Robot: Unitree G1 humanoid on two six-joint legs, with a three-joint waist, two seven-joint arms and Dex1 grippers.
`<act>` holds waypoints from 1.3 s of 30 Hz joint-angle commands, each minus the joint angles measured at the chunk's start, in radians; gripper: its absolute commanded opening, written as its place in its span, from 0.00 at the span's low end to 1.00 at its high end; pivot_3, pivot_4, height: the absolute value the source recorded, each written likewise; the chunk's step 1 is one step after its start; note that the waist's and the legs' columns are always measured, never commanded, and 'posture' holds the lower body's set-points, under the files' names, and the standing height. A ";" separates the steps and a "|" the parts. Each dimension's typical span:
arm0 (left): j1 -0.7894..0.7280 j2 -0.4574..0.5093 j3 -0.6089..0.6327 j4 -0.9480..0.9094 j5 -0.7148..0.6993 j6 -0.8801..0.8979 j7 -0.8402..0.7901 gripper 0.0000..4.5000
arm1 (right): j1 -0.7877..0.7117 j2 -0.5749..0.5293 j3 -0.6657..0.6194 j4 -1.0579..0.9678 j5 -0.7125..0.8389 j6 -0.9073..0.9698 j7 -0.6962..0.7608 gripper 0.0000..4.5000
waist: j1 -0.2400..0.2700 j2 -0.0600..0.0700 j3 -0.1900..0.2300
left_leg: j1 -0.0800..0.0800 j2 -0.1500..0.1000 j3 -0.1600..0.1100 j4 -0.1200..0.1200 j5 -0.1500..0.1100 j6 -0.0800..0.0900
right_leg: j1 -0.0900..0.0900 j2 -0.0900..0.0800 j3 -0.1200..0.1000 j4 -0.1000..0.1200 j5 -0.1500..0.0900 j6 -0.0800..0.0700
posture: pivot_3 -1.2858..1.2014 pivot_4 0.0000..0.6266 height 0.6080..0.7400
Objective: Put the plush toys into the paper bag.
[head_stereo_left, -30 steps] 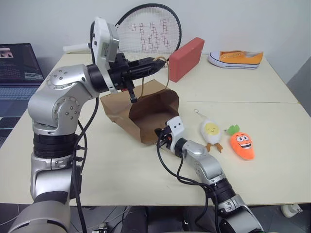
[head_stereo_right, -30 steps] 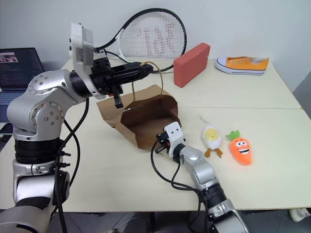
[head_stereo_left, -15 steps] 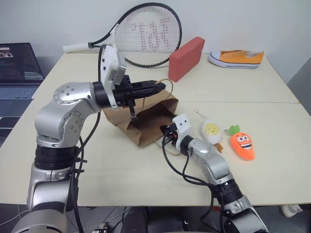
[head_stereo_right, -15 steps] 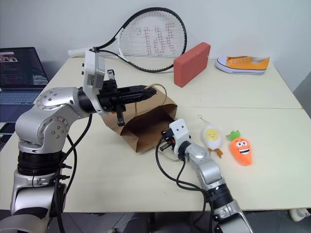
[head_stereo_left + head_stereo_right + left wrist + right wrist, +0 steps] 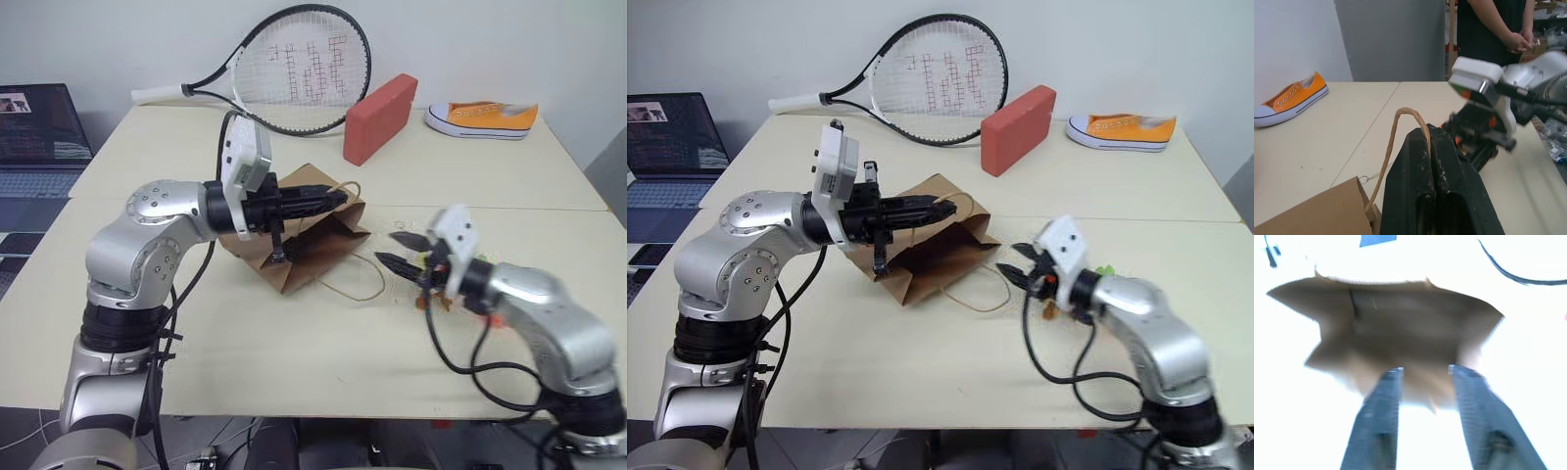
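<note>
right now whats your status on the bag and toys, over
Left gripper shut on paper bag handle, bag lying on its side, mouth toward right arm. Right gripper open, empty, between bag and plush toys. Toys mostly hidden behind right arm, not bagged.

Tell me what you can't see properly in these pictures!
- Egg toy and carrot toy: almost wholly hidden behind the right gripper and its wrist in both eye views.
- Paper bag inside: too dark in the eye views, blurred in the right wrist view.
- Person: cut off by the left wrist view's top edge.
</note>
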State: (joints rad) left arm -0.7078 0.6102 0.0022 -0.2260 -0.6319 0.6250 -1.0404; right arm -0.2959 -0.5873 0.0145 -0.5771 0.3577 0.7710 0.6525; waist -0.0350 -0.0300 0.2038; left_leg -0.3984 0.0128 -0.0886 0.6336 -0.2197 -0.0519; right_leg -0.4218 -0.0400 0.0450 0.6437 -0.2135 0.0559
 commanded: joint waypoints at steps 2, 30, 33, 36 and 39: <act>-0.003 0.001 -0.002 -0.026 -0.004 -0.020 -0.010 0.00 | 0.081 -0.134 -0.015 -0.005 -0.083 -0.154 0.066 0.64 | -0.002 0.000 0.000 | 0.001 0.000 0.001 0.000 0.000 0.000 | 0.000 0.000 0.000 0.000 -0.001 -0.001 | 0.52 0.24 1.00; 0.005 0.025 -0.004 -0.038 -0.004 -0.017 -0.021 0.00 | 0.146 -0.109 0.154 0.333 -0.620 -0.535 -0.121 0.13 | 0.001 -0.001 0.000 | 0.001 0.000 0.002 0.002 0.000 0.000 | 0.001 0.000 0.002 0.000 -0.001 -0.001 | 0.52 0.24 1.00; 0.003 0.028 -0.001 -0.033 -0.006 -0.016 -0.025 0.00 | 0.137 -0.112 0.139 0.341 -0.623 -0.561 -0.123 0.01 | 0.001 -0.001 0.000 | 0.001 0.000 0.002 0.002 0.000 0.000 | 0.001 0.000 0.002 0.001 -0.001 -0.001 | 0.52 0.24 1.00; -0.001 0.033 0.003 -0.028 -0.010 -0.014 -0.029 0.00 | 0.122 -0.113 0.101 0.327 -0.577 -0.581 -0.099 0.01 | 0.001 -0.001 0.000 | 0.001 0.000 0.002 0.003 0.000 0.000 | 0.001 0.000 0.002 0.001 -0.001 -0.001 | 0.52 0.24 1.00; -0.002 0.036 0.005 -0.024 -0.011 -0.015 -0.033 0.00 | 0.108 -0.121 0.036 0.253 -0.412 -0.579 0.019 0.01 | 0.001 0.000 0.000 | 0.001 0.000 0.002 0.003 0.000 0.000 | 0.001 0.000 0.002 0.001 0.000 -0.001 | 0.52 0.24 1.00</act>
State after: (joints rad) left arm -0.6998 0.6351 -0.0131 -0.2309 -0.6309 0.6198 -1.0637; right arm -0.1708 -0.6934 0.1115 -0.2459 -0.1450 0.2043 0.6125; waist -0.0340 -0.0304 0.2039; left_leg -0.3978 0.0128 -0.0871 0.6364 -0.2195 -0.0521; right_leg -0.4204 -0.0399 0.0468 0.6445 -0.2138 0.0555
